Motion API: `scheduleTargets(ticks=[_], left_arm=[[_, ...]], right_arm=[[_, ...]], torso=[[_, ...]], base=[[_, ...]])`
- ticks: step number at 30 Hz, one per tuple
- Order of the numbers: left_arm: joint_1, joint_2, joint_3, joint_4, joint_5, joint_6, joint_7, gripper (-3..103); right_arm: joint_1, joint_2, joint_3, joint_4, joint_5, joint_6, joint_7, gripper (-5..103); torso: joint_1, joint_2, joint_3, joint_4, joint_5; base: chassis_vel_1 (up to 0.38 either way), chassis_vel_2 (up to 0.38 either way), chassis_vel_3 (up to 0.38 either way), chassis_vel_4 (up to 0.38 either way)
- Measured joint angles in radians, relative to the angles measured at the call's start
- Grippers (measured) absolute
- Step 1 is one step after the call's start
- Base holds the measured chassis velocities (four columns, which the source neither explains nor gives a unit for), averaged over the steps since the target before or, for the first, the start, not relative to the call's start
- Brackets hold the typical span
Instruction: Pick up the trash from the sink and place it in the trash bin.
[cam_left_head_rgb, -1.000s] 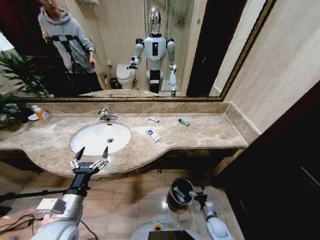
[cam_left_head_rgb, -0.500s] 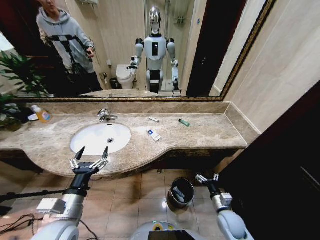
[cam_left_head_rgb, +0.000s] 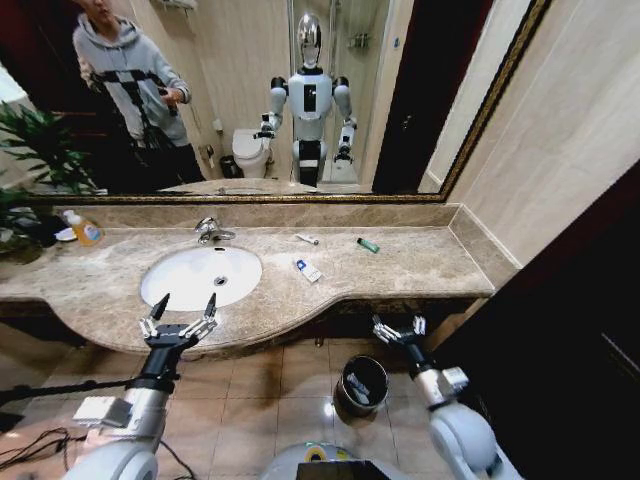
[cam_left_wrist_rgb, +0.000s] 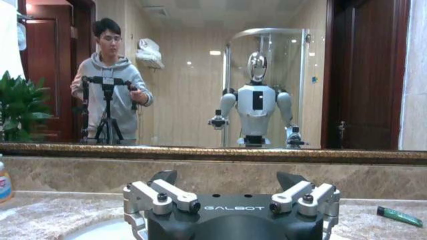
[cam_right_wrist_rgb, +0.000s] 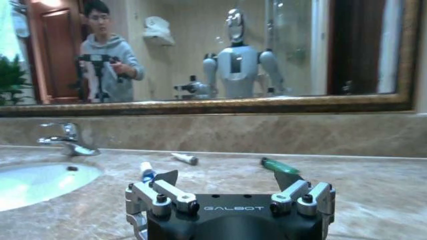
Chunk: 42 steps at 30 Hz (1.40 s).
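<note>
Head view: the left gripper (cam_left_head_rgb: 183, 305) hovers at the counter's front edge, just before the sink (cam_left_head_rgb: 170, 283), jaws apart and empty; the right gripper (cam_left_head_rgb: 398, 327) is raised beside the counter's front edge, above the trash bin (cam_left_head_rgb: 362, 384) on the floor, jaws likewise apart and empty. On the counter (cam_left_head_rgb: 420, 265), a white tube with blue print (cam_left_head_rgb: 307, 269) lies right of the sink, a thin white piece (cam_left_head_rgb: 307, 239) near the back edge, and a green tube (cam_left_head_rgb: 368, 245) further right. An orange-yellow bottle (cam_left_head_rgb: 84, 230) stands at the back left. Left wrist view: the spread fingers (cam_left_wrist_rgb: 160, 193) face the mirror; the green tube (cam_left_wrist_rgb: 398, 216) lies on the counter beyond them. Right wrist view: beyond the open fingers (cam_right_wrist_rgb: 301, 195) lie the white tube (cam_right_wrist_rgb: 147, 171), the thin white piece (cam_right_wrist_rgb: 183, 158), the green tube (cam_right_wrist_rgb: 279, 166), the faucet (cam_right_wrist_rgb: 68, 140) and the sink basin (cam_right_wrist_rgb: 37, 184).
</note>
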Motion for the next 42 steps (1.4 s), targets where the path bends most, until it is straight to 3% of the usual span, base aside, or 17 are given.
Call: scheduleTargets(ticks=[6,13,21,37,42], left_arm=[[0.0,0.0,0.0,0.0,0.0,0.0,0.0,100],[0.0,0.0,0.0,0.0,0.0,0.0,0.0,100],[0.0,0.0,0.0,0.0,0.0,0.0,0.0,100],[0.0,0.0,0.0,0.0,0.0,0.0,0.0,100],[0.0,0.0,0.0,0.0,0.0,0.0,0.0,100]], right_arm=[[0.099,-0.031,-0.072,-0.049,0.027,-0.039,0.007,95],[0.306,-0.054,-0.248,-0.124,0.082,-0.138,0.017,95],[0.498,-0.061,-0.391,-0.237,0.1,-0.16,0.018,95],[0.699,0.018,-0.487,-0.489,0.127,-0.19,0.029,97],[0.731,0.034,-0.491,-0.525,0.145,-0.198,0.03,94]], torso=[[0.0,0.0,0.0,0.0,-0.0001],[0.0,0.0,0.0,0.0,0.0],[0.0,0.0,0.0,0.0,-0.0001],[0.0,0.0,0.0,0.0,-0.0001],[0.0,0.0,0.0,-0.0001,-0.0001]], base=[[0.0,0.0,0.0,0.0],[0.0,0.0,0.0,0.0],[0.0,0.0,0.0,0.0],[0.0,0.0,0.0,0.0],[0.0,0.0,0.0,0.0]])
